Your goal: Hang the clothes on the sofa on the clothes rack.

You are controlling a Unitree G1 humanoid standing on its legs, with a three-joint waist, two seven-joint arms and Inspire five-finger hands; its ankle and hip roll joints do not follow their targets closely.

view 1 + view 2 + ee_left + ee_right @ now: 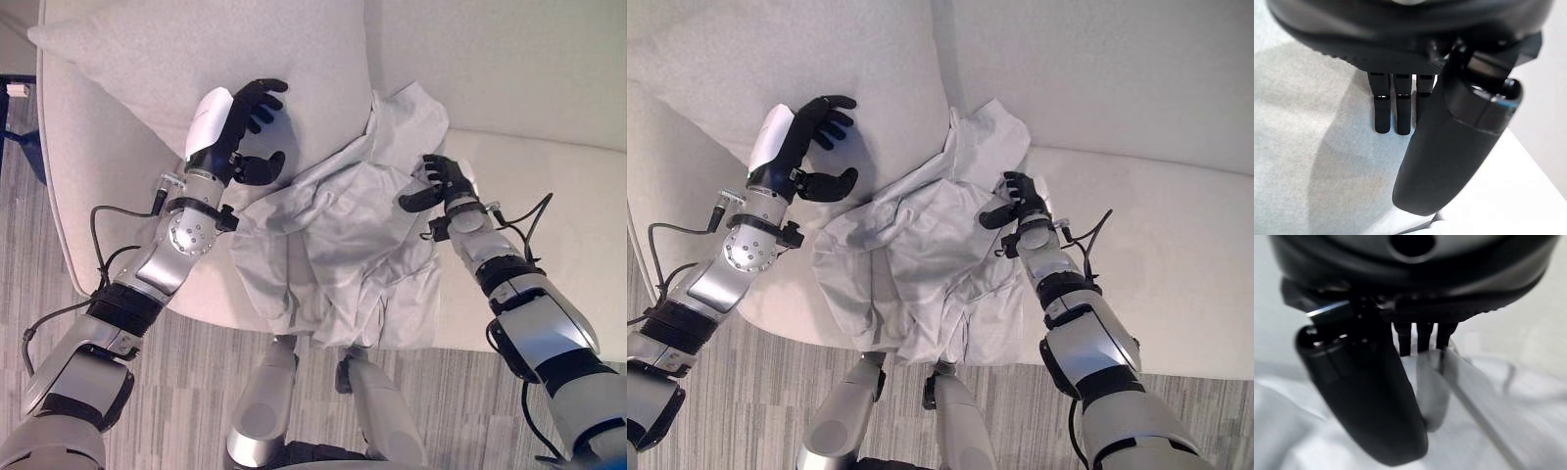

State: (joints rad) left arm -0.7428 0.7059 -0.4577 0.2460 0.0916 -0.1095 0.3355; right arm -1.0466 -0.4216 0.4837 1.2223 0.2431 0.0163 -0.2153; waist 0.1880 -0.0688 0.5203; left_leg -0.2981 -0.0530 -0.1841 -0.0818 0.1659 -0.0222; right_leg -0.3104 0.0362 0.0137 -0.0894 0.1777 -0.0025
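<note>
The sofa (549,196) is seen from above in both eye views, which share the garment (921,264). From each wrist view, that arm's own hand is seen very close, over cloth.

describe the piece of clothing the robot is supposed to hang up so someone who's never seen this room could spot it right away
Find the pale sofa with a big cushion at one end. The garment lies on the seat beside that cushion, spilling over the front edge, with the right hand on its edge and the left hand open over the cushion. Unlike the smooth upholstery, it is crumpled, creased, light grey-white cloth.
</note>
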